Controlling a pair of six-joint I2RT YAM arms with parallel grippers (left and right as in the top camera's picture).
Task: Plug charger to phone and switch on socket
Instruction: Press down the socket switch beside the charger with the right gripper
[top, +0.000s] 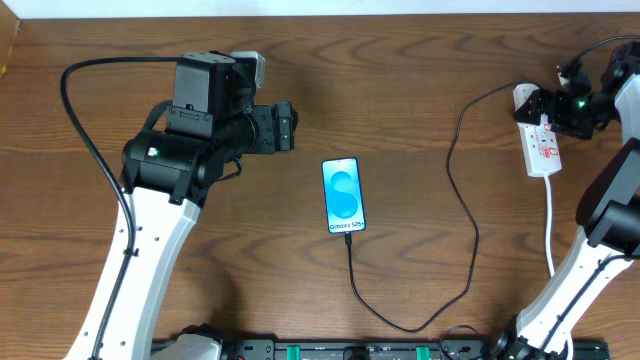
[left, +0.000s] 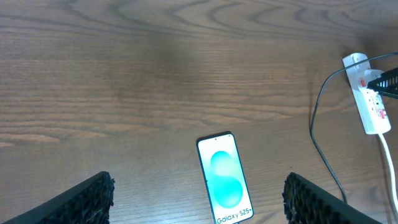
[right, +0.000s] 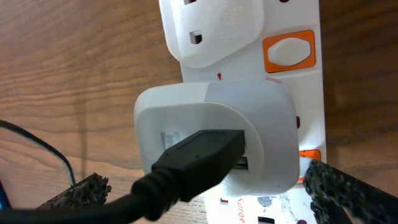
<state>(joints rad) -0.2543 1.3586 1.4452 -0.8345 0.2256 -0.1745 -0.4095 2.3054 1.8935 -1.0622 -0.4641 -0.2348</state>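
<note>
**Adapter (right: 214, 134) seated in socket (right: 249, 25), jaws apart**

Adapter fills the right wrist view, pushed into the socket beside an orange switch (right: 289, 51), with a black plug in its face. Right gripper (right: 205, 177) has its fingers spread to either side of the adapter, not touching it. Phone (top: 343, 195) lies screen-up mid-table (top: 420, 80). The thin cable (top: 470, 210) meets its lower edge and loops toward the socket at far right. Left gripper (left: 199, 183), spread wide and empty, hangs left of the phone.
</note>
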